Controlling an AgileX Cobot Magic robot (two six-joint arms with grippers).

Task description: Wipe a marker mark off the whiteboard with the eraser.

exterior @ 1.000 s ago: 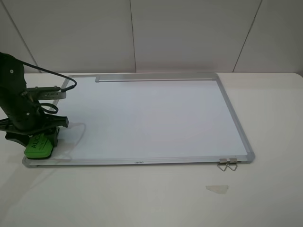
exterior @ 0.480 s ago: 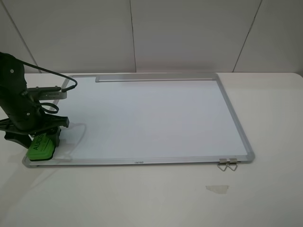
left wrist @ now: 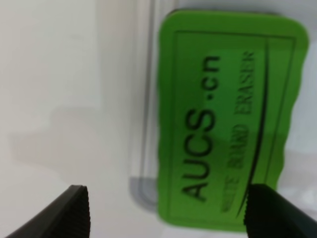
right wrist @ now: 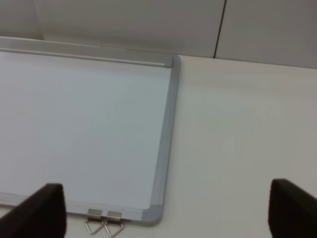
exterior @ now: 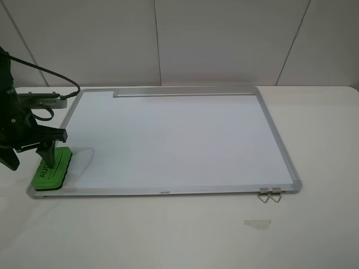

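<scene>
The green eraser lay flat on the whiteboard's near left corner. My left gripper hovered just above it, fingers spread wide, holding nothing.

Left gripper off the eraser — jaws apart, raised.

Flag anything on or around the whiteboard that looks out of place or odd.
Two things. The eraser lies on the whiteboard's near-left corner, overhanging its frame, released by the open left gripper. A pale tape scrap lies loose on the table in front of the board. No marker mark is visible.
</scene>
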